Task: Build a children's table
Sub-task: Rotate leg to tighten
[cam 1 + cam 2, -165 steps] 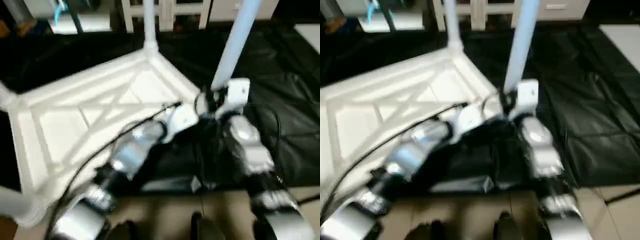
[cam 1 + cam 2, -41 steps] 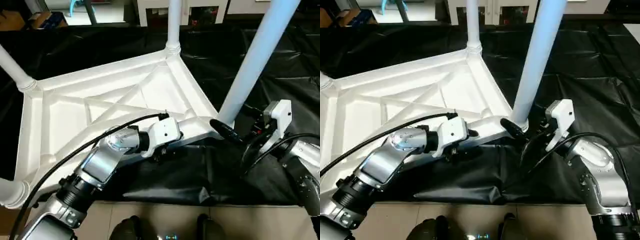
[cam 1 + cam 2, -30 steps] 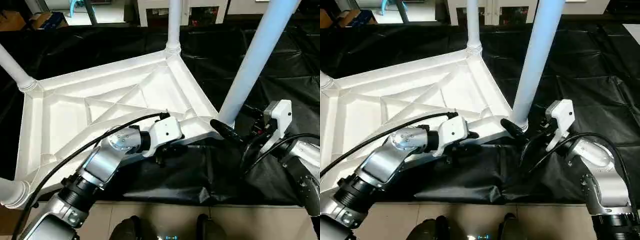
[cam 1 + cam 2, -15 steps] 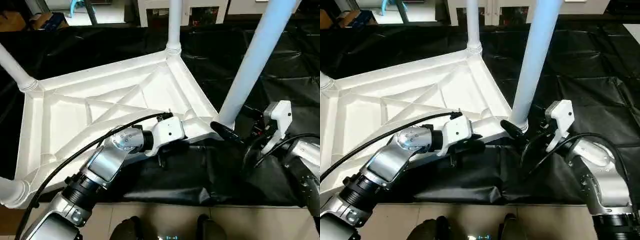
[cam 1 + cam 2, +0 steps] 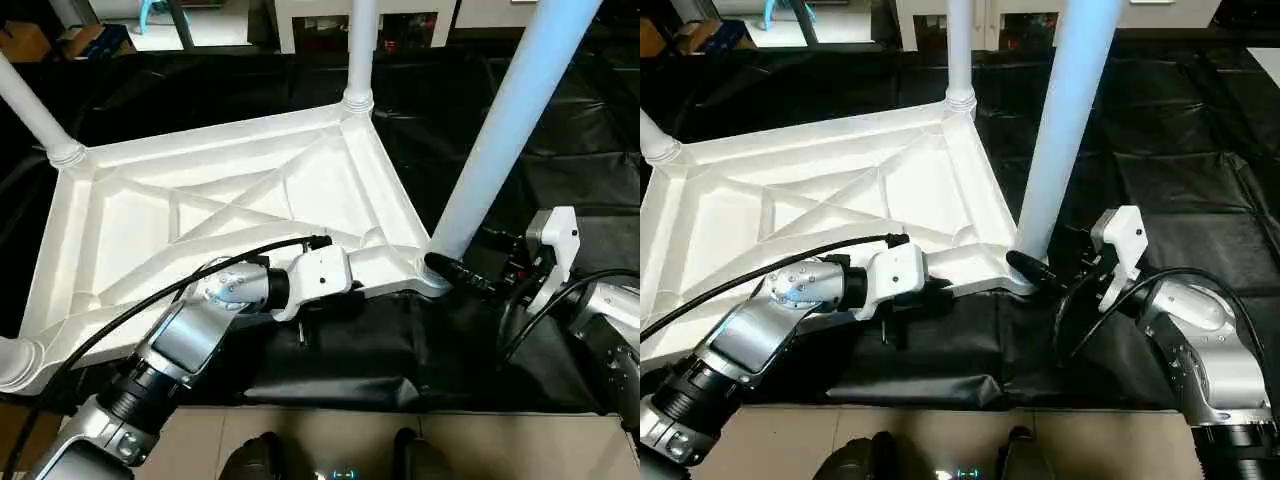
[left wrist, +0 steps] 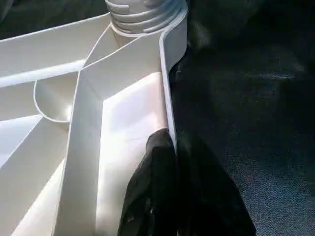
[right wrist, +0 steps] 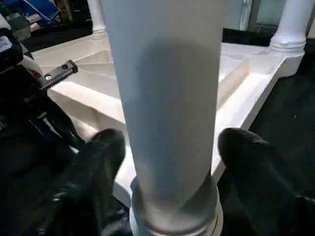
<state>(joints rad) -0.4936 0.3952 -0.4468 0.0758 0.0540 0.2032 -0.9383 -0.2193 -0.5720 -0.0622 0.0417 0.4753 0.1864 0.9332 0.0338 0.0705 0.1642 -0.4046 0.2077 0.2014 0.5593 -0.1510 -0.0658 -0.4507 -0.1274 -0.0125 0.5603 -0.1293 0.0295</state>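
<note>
My left gripper [image 6: 170, 162] is pinched shut on the upturned table top's [image 5: 200, 215] near rim. My right gripper [image 7: 170, 162] stands wide around the leg [image 7: 167, 98] at four o'clock, its fingers [image 7: 101, 162] apart from the tube.

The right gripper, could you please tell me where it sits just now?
The right gripper sits at the table top's near right corner, straddling the base of the leg standing in that corner socket.
</note>
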